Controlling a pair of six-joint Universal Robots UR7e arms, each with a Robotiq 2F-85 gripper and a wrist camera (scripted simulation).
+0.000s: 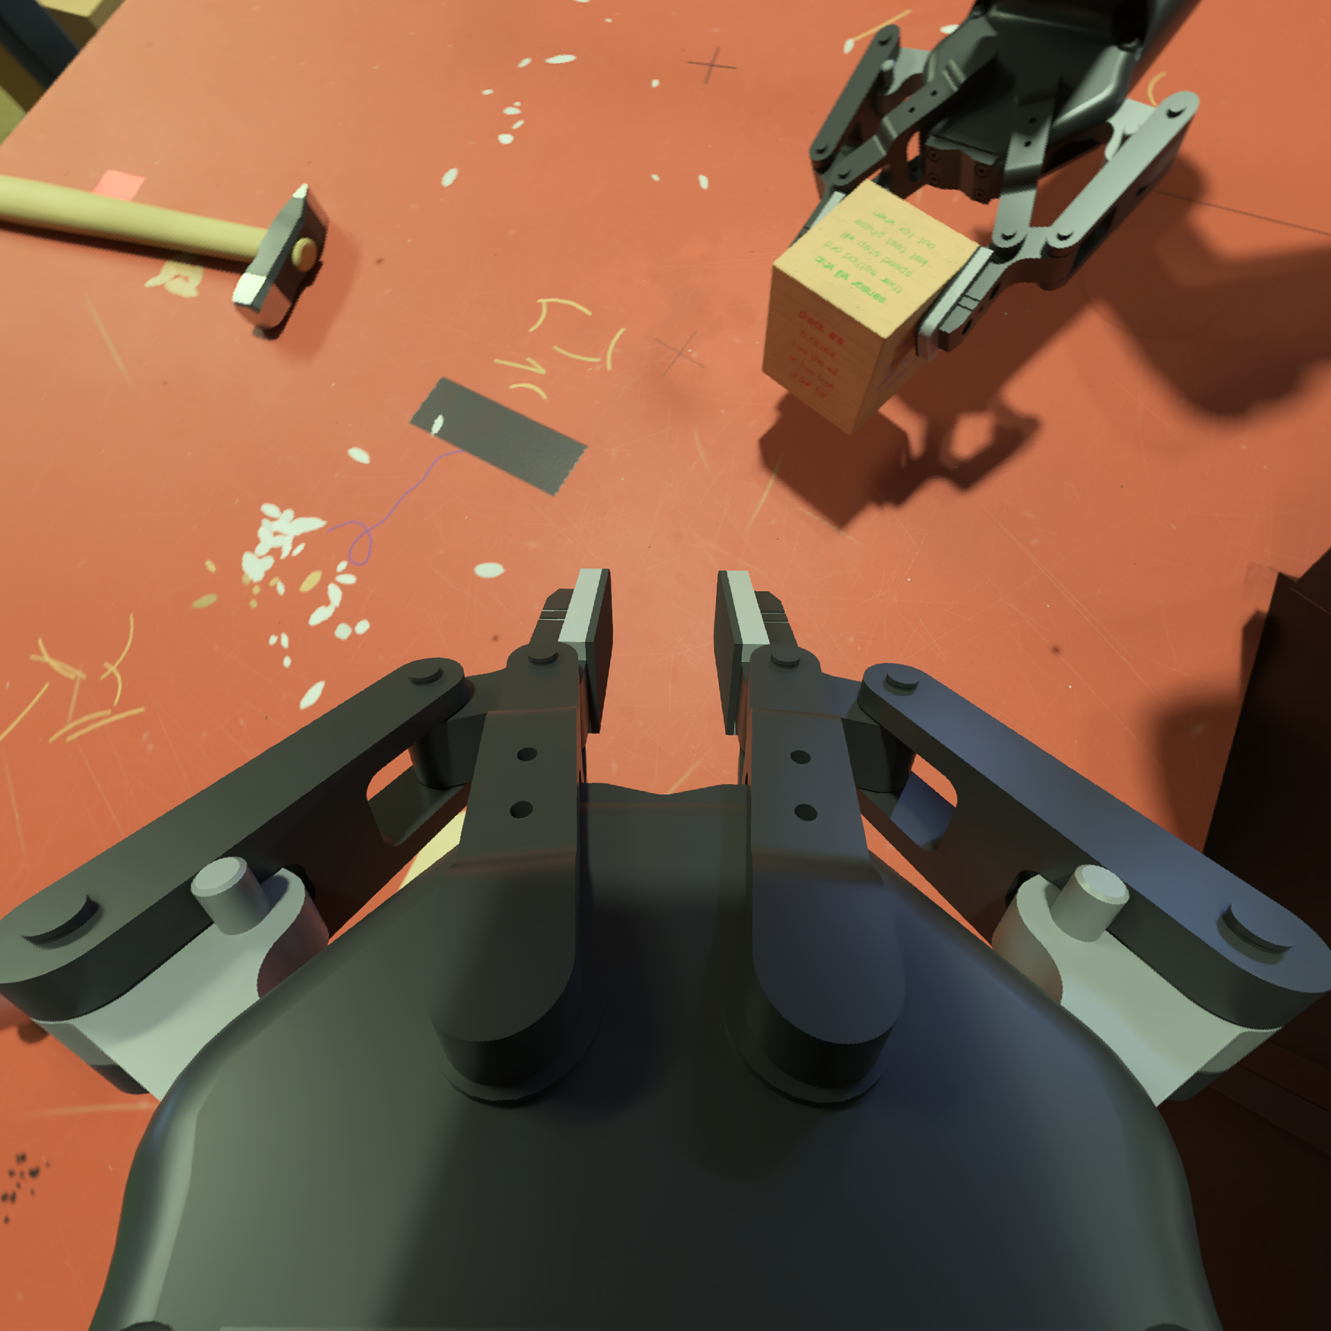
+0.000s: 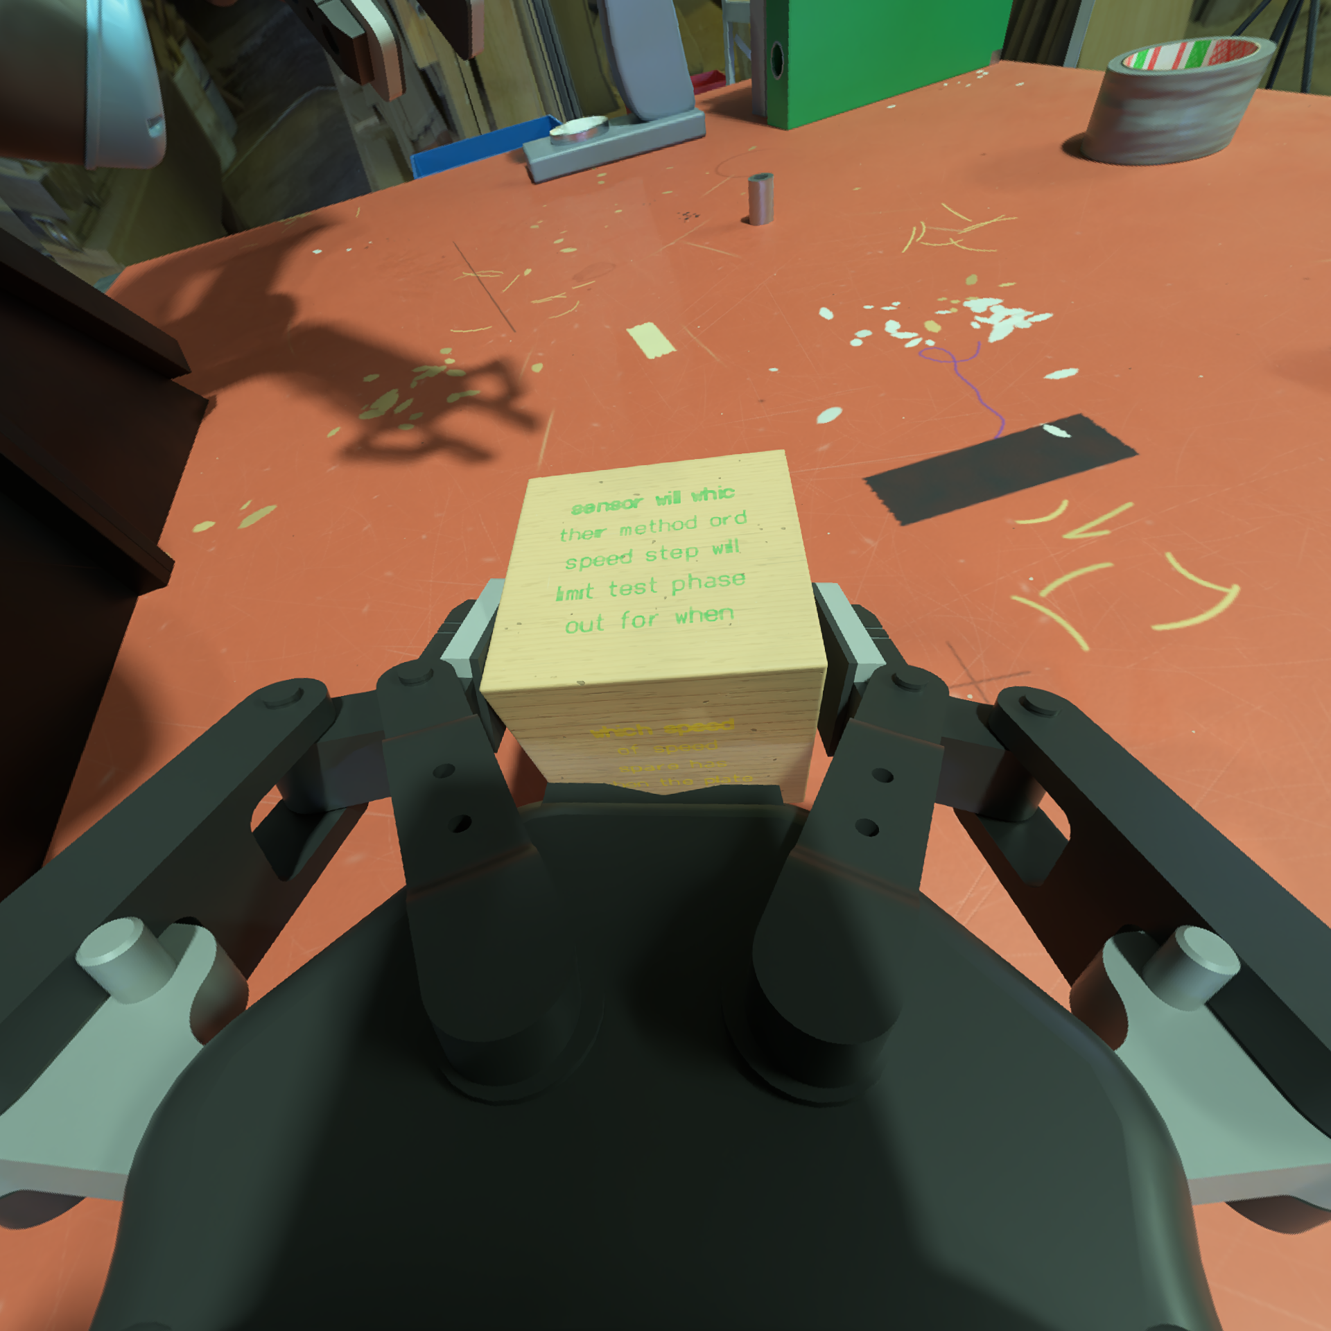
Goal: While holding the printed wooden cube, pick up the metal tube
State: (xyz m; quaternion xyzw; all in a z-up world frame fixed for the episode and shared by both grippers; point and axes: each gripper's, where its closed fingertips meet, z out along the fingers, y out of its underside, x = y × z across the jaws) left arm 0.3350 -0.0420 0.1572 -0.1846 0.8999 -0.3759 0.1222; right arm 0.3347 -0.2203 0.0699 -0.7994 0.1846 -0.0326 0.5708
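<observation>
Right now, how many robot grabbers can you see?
2: the left gripper hangs open and empty over the table; the right gripper holds the wooden cube.

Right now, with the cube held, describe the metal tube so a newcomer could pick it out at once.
Start at the green binder standing at the far edge of the red table. Just in front of it, past the grey base plate, a small grey metal tube stands upright, alone on bare surface. Unlike the wide tape roll, it is slim, plain and shiny.
</observation>
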